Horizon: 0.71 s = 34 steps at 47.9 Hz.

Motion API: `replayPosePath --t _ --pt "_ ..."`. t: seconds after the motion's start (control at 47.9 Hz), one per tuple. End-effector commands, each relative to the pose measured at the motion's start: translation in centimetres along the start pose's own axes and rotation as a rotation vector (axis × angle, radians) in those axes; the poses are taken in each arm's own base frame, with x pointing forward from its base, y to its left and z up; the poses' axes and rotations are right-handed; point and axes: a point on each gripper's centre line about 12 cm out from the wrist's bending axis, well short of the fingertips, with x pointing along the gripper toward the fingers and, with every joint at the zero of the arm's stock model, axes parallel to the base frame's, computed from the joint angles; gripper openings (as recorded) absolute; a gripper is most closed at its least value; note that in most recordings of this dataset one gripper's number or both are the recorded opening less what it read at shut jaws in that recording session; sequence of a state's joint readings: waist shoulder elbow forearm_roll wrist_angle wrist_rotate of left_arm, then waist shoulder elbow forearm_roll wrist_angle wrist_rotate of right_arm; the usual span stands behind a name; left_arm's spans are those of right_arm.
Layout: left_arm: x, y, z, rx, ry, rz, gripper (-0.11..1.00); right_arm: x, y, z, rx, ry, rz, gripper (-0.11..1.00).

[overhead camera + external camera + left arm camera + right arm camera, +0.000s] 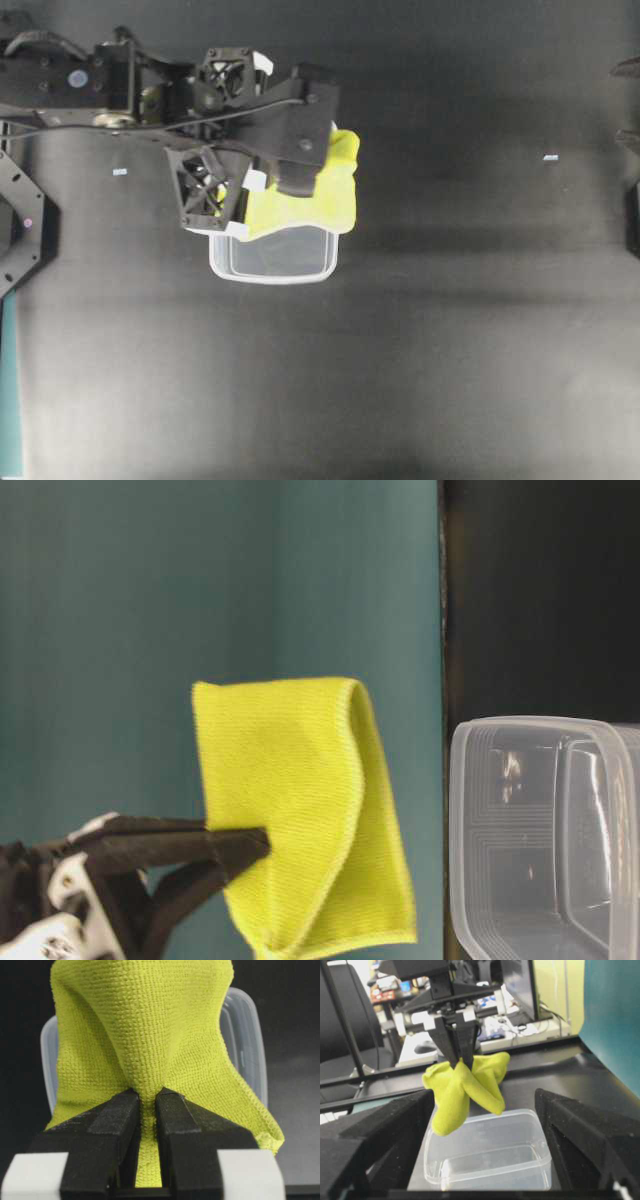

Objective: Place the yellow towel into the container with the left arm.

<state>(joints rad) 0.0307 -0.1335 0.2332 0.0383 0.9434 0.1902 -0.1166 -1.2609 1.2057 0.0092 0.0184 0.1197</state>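
The yellow towel point(465, 1087) hangs in the air, pinched at a bunched fold by the left gripper point(460, 1055), whose two black fingers point(117, 1120) are pressed together on the cloth with only the fabric between them. From the pinch the towel droops in loose lobes, one long flap reaching down toward the rim of the container point(487, 1152) below it. The container is a clear plastic tub sitting upright on the black table point(450, 350), and nothing lies inside it. Seen from overhead, the towel point(305, 195) covers the far edge of the tub point(275, 260), while the near part of the tub shows clear and uncovered; the left arm point(150, 90) reaches in from the left side of that view. In the table-level view the towel point(300, 810) appears folded over on itself, held at its lower left edge, with the tub point(545, 840) just beside it on the right. The right gripper point(485, 1160) sits high above the table facing the tub, its two dark fingers spread wide apart and holding nothing.
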Motion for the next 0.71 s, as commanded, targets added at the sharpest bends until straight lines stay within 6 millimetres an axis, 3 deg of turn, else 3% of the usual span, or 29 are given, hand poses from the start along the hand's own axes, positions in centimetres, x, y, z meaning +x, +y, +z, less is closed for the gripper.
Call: replayPosePath --t 0.0,0.689 --pt "-1.0 0.0 -0.2 0.010 -0.034 0.010 0.07 0.0 0.2 1.1 0.005 -0.031 0.009 0.78" --pt "1.7 0.8 -2.6 -0.044 0.009 0.017 0.09 0.0 1.1 1.4 -0.001 -0.055 0.065 0.77"
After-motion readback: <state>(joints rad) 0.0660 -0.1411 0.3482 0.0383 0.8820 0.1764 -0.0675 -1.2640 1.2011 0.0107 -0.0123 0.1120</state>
